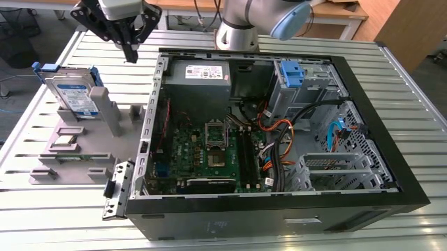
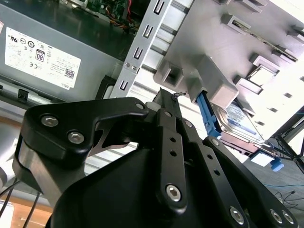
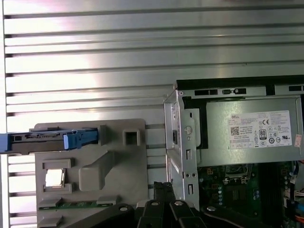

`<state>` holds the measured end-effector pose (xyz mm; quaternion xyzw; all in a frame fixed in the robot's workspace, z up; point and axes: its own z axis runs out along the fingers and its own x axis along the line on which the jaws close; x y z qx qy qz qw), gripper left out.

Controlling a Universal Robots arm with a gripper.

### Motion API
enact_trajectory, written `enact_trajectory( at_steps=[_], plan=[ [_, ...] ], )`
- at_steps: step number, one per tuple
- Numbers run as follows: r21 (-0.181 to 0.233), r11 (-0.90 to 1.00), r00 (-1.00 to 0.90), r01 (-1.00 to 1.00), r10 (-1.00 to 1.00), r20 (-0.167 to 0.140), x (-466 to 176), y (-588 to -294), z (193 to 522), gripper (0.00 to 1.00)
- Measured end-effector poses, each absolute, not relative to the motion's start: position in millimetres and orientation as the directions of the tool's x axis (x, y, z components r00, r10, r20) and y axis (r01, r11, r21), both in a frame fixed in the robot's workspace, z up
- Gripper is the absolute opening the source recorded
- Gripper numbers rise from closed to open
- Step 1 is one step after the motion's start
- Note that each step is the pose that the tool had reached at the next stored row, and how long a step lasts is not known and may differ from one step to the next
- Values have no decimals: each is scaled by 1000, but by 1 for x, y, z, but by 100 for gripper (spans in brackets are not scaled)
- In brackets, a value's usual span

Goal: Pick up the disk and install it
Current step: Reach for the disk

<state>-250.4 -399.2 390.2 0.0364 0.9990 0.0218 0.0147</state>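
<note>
The gripper (image 1: 131,56) is hanging with its fingers pressed together, clasping nothing, over the slatted table (image 1: 56,219) between the grey fixture (image 1: 104,141) and the open computer case (image 1: 279,206). The disk (image 1: 72,97) is standing on edge in a slot of that fixture, well apart from the fingers. Inside the case, the power supply (image 1: 199,73) is lying nearest the gripper, the motherboard (image 1: 209,157) beside it, and a blue bracket (image 1: 291,73) is sitting on the drive cage (image 1: 311,91).
</note>
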Motion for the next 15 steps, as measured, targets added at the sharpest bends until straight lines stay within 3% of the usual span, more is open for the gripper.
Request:
enact_trajectory(
  at_steps=[15],
  plan=[
    [45, 996, -997, 72, 73, -28, -277, -399, 390, 10]
  ],
)
